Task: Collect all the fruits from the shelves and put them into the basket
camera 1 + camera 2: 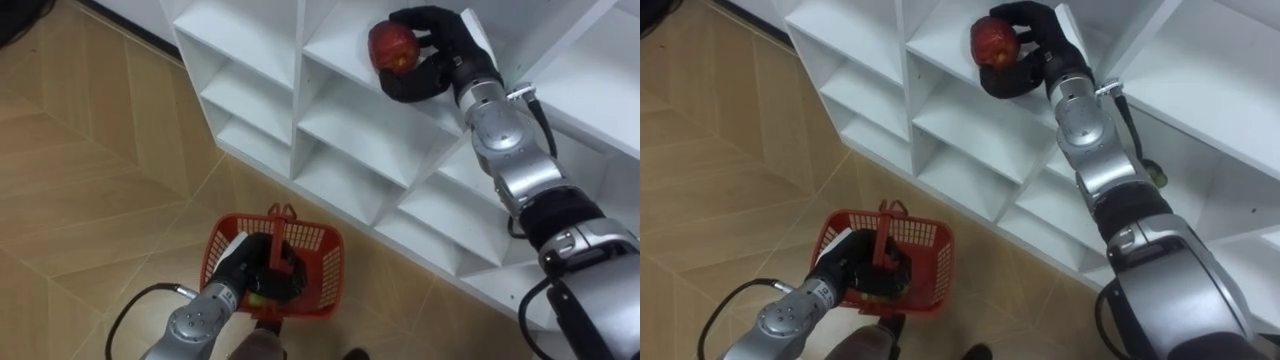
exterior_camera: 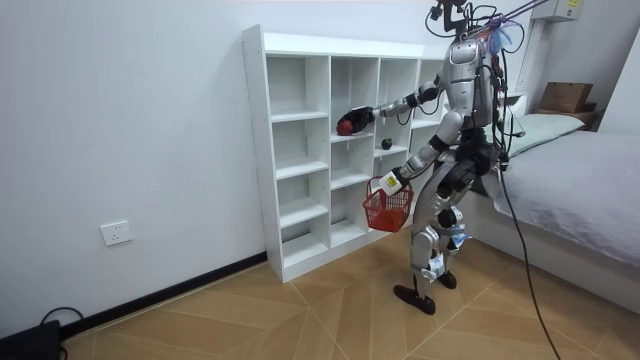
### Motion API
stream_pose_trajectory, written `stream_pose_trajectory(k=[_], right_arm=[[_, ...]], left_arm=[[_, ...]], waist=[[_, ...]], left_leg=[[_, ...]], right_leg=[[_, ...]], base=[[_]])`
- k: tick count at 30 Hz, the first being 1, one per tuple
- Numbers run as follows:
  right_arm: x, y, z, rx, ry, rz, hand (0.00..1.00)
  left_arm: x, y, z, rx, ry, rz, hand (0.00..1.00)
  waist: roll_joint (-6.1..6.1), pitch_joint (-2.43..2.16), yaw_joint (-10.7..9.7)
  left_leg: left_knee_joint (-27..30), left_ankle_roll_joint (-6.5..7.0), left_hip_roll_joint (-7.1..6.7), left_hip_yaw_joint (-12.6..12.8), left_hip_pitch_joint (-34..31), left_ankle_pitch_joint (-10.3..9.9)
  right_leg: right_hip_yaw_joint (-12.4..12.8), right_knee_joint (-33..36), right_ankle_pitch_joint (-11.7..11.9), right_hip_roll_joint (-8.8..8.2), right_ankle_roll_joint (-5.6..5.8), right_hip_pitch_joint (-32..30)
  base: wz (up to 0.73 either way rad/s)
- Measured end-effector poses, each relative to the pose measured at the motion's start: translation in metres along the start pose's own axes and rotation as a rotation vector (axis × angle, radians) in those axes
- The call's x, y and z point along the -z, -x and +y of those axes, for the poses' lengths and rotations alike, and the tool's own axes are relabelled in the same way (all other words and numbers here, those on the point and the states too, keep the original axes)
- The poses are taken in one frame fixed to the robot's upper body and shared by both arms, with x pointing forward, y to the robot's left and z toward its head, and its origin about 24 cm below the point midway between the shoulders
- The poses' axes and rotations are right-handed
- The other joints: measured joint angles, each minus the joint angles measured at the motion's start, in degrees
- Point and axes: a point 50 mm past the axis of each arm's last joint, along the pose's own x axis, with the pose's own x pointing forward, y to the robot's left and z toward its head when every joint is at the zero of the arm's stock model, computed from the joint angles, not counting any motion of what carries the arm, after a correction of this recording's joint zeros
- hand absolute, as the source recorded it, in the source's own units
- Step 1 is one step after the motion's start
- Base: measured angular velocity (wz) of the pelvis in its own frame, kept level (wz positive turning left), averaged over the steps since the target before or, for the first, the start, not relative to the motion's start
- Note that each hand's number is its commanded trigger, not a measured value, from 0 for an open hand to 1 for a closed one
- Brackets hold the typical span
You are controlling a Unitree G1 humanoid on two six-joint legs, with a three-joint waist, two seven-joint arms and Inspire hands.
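A red round fruit (image 1: 390,47) sits at the front edge of an upper shelf of the white closet (image 1: 330,120), and my right hand (image 1: 440,45) is curled around it from the right. In the room view the same fruit (image 2: 344,126) shows at the end of my outstretched right arm. My left hand (image 1: 248,265) hangs low, shut on the upright handle of a red plastic basket (image 1: 325,270) above the wood floor. Something small and yellow-green lies in the basket under the hand. I stand facing the closet (image 2: 300,150) with the basket (image 2: 386,211) at thigh height.
A small dark fruit (image 2: 385,143) lies on a shelf further right, half hidden behind my forearm in the right eye view. The other compartments look bare. A bed (image 2: 580,170) stands behind me, with a cardboard box (image 2: 565,97) beyond it.
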Motion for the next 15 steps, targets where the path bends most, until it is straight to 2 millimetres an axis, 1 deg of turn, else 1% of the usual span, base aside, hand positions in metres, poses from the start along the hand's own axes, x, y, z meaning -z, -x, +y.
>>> stream_pose_trajectory(k=[9, 15], right_arm=[[-0.0001, 0.0, 0.003, 0.003, -0.034, 0.004, 1.0], [0.0017, 0.0009, 0.0008, 0.023, -0.081, 0.011, 1.0]], left_arm=[[0.0017, 0.0006, -0.0027, 0.009, -0.007, 0.006, 1.0], [-0.0015, 0.0, -0.0025, 0.0, -0.006, -0.008, 1.0]], waist=[[0.06, -0.01, 0.3], [0.43, -0.11, 0.1]], left_leg=[[-0.1, -0.01, -0.03, -0.1, 0.0, 0.0], [0.4, -0.01, -0.11, -0.5, -0.6, 0.0]], right_leg=[[0.0, -0.1, 0.0, 0.06, 0.01, 0.1], [-0.1, 0.5, 0.0, -0.01, 0.06, -0.3]], base=[[0.0], [0.02]])
